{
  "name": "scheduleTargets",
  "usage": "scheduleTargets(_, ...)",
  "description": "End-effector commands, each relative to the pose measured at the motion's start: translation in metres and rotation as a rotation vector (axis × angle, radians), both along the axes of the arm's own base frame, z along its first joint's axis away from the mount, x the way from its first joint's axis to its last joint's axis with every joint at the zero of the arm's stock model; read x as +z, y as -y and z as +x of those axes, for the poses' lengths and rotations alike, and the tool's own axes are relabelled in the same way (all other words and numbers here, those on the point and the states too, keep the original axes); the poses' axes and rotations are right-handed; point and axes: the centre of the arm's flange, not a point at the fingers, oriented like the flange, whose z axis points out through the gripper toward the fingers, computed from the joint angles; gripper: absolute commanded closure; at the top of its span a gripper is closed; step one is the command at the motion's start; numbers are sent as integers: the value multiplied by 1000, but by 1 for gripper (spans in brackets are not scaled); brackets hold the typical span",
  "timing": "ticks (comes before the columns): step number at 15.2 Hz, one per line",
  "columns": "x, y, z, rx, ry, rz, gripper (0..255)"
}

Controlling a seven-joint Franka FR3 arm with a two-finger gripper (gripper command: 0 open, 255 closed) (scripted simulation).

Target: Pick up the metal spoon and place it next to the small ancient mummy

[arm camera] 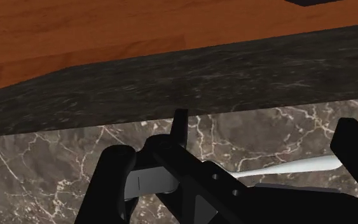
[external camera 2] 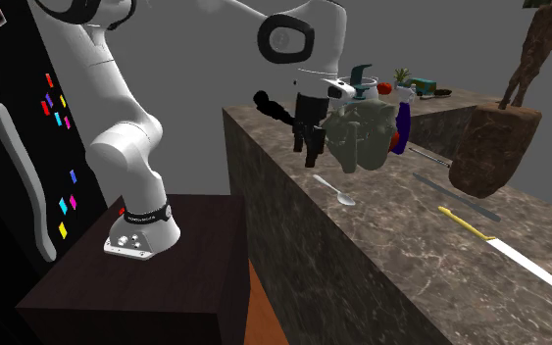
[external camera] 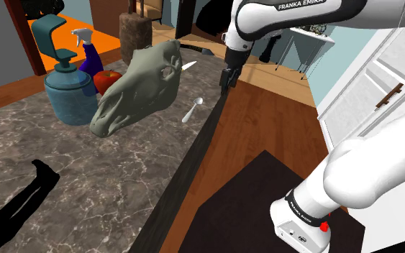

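Black fingers (arm camera: 355, 153) spread near slim pale spoon (arm camera: 285, 167), dark veined marbled counter (arm camera: 56, 172)

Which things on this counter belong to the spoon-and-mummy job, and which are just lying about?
Job:
- spoon
- black mummy figure
- gripper, jaws open

Lying about:
- grey animal-head sculpture
- teal soap dispenser
- purple spray bottle
- red apple
- knife
- brown stump
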Motion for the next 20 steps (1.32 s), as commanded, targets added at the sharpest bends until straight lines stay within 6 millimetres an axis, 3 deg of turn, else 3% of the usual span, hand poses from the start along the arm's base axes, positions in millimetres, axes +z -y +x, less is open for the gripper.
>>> scheduleTargets(1, -16, 3, 22, 26, -10, 7, 0)
scheduleTargets(10, -88, 6, 124, 136, -58, 38, 0)
scheduleTargets(18, -129, 7, 121, 139, -59, 39, 0)
scheduleTargets(20, -129, 7, 121, 139, -59, 39, 0)
